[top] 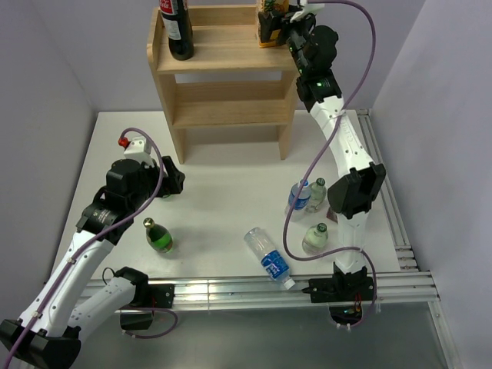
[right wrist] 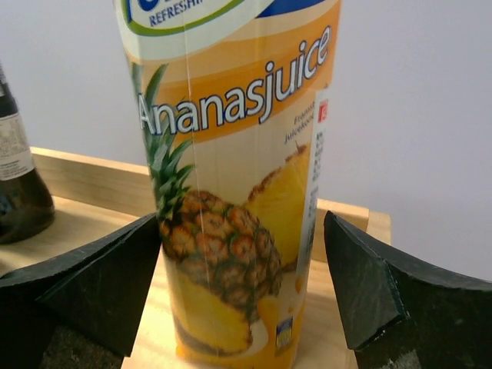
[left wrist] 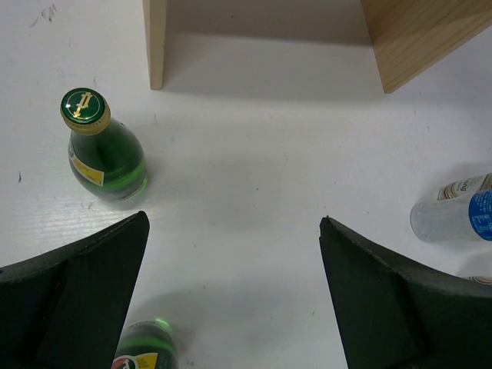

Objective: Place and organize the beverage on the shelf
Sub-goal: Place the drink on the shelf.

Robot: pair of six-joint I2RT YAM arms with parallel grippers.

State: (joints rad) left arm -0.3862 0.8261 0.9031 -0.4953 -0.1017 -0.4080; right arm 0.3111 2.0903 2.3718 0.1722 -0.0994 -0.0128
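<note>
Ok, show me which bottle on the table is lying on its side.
The clear water bottle with the blue label, alone near the front edge of the table. It lies flat, while the green bottle stands cap up.

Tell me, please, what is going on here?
The right gripper stands open around a pineapple juice carton upright on the top board of the shelf, with a cola bottle at the other end. The left gripper hangs open over the table near a green bottle. A water bottle lies unshelved.
</note>
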